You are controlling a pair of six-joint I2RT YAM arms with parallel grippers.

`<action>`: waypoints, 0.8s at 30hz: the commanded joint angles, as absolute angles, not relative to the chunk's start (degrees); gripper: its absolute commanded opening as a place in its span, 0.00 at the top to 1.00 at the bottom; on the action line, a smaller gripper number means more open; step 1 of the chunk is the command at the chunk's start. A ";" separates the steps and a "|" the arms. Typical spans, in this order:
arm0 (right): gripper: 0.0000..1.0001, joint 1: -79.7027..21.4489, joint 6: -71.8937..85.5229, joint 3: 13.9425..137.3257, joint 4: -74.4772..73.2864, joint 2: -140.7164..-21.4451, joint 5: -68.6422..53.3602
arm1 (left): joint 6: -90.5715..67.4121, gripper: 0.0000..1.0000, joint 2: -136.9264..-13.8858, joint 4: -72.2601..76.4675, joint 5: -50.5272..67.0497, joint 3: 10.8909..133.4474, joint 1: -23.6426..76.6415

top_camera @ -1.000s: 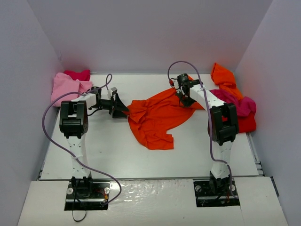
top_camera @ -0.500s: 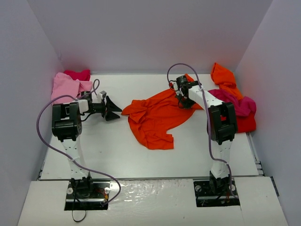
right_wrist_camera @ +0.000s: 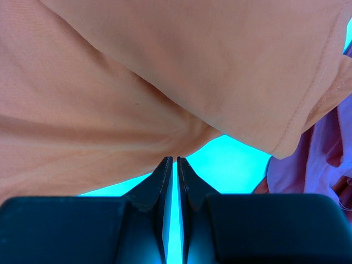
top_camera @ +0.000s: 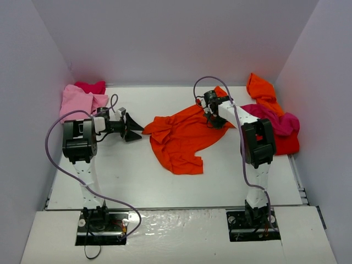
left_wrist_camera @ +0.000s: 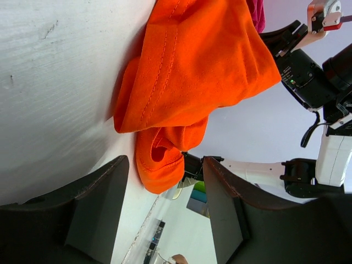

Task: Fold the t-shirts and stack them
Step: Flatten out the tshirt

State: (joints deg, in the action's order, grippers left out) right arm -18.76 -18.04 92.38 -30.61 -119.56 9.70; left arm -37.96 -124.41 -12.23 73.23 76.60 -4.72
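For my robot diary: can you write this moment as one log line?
left hand: open, beside orange shirt | right hand: shut, empty, just over it

the left arm (top_camera: 86,170) and right arm (top_camera: 257,179) share one build: white link shells between blocky black joint housings. a thin lilac cable (top_camera: 52,143) runs along each from base to wrist. each black base (top_camera: 100,223) sits in a dark recess. the left end effector (left_wrist_camera: 165,159) has broad black fingers (left_wrist_camera: 93,214); the right end effector (right_wrist_camera: 175,159) has slim black wedge fingers (right_wrist_camera: 157,181). a small red-and-white part (left_wrist_camera: 324,14) sits by the right wrist.
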 commanded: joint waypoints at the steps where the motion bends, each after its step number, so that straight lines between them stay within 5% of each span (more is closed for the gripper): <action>1: 0.95 -19.34 -18.11 92.64 -30.68 -119.70 11.69 | -39.03 0.47 -123.90 -10.97 74.19 78.74 -4.40; 24: 0.95 -20.04 -18.22 92.20 -30.67 -120.50 13.68 | -34.31 0.47 -133.29 -20.36 75.26 87.99 2.26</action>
